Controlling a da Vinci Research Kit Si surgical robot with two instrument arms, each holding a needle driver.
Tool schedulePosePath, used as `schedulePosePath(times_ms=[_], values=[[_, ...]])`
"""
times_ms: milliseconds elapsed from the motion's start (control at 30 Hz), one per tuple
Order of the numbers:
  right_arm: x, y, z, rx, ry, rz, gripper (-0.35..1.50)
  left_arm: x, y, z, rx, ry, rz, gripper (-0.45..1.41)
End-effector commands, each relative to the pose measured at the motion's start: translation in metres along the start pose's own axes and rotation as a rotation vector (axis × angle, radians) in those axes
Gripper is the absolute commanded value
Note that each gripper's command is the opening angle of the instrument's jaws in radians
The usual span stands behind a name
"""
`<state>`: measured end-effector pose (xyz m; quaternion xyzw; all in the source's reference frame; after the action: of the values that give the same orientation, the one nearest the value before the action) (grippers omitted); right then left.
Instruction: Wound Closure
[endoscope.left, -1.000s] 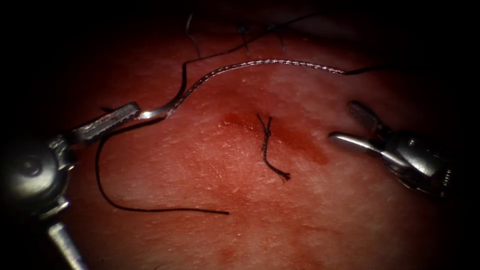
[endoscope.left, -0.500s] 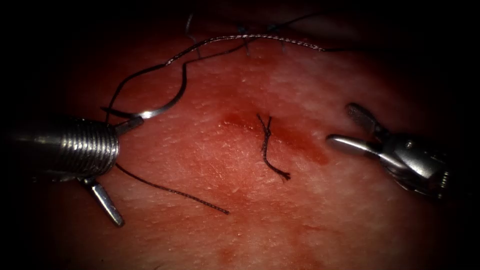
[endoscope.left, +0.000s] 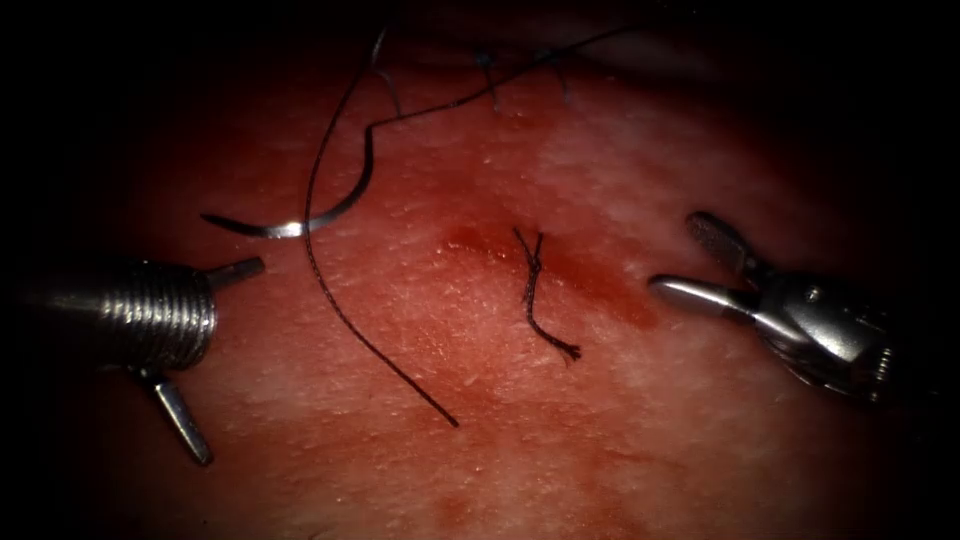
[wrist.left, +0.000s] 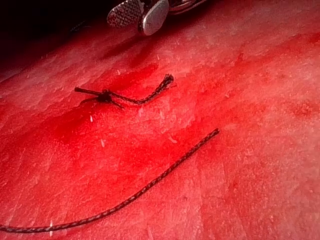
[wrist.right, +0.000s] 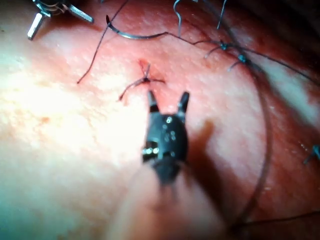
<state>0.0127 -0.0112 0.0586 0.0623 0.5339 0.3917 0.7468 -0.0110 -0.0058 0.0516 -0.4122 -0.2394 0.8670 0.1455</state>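
Needle (endoscope.left: 290, 226) is lying free on the tissue (endoscope.left: 620, 420), left of the knotted stitch (endoscope.left: 535, 290), with neither tool gripping it. Thread (endoscope.left: 350, 320) is trailing from it across the surface, its loose end resting near the stitch. Left tool (endoscope.left: 205, 350) is sitting just below the needle, jaws spread wide and holding nothing. Right tool (endoscope.left: 690, 260) is hovering right of the stitch, jaws parted and empty.

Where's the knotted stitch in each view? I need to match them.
Endoscope: knotted stitch at centre, left of the open, empty right tool.
Left wrist: near the right tool.
Right wrist: just beyond the right tool's jaws.
Shared landmark: the loose thread end.
Needle lies free on the tissue left of the stitch; left tool open, empty.
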Motion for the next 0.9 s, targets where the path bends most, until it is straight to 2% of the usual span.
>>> schedulePosePath(times_ms=[33,200,300,367,500,667,833,900], values=[[-0.0003,-0.0001,0.0007,0.002,0.001,0.0,0.79,0.0005,0.0004,0.0005,-0.002,0.004,0.004,1.18],[-0.0003,0.0,0.0004,0.005,-0.008,-0.001,0.79,0.0038,0.0024,0.0006,0.014,0.024,-0.021,1.11],[-0.0004,0.0,-0.0001,0.012,-0.058,-0.004,0.76,0.0074,0.0025,0.0014,0.057,0.102,-0.013,0.99],[-0.0005,0.0,-0.0004,0.017,-0.068,-0.016,0.76,0.0099,0.0021,0.0025,0.103,0.173,0.029,0.81],[-0.0004,0.0,-0.0009,0.023,-0.069,-0.028,0.74,0.013,0.0006,0.0053,0.226,0.233,0.105,0.66],[-0.0004,0.0002,-0.0013,0.027,-0.069,-0.04,0.54,0.0135,-0.0006,0.0094,0.315,0.261,0.145,0.62],[-0.0004,0.0002,-0.0013,0.027,-0.069,-0.04,0.44,0.0124,-0.0009,0.013,0.366,0.284,0.158,0.25],[-0.0004,0.0002,-0.0012,0.027,-0.069,-0.046,0.44,0.012,-0.0007,0.0141,0.377,0.287,0.163,0.22]])
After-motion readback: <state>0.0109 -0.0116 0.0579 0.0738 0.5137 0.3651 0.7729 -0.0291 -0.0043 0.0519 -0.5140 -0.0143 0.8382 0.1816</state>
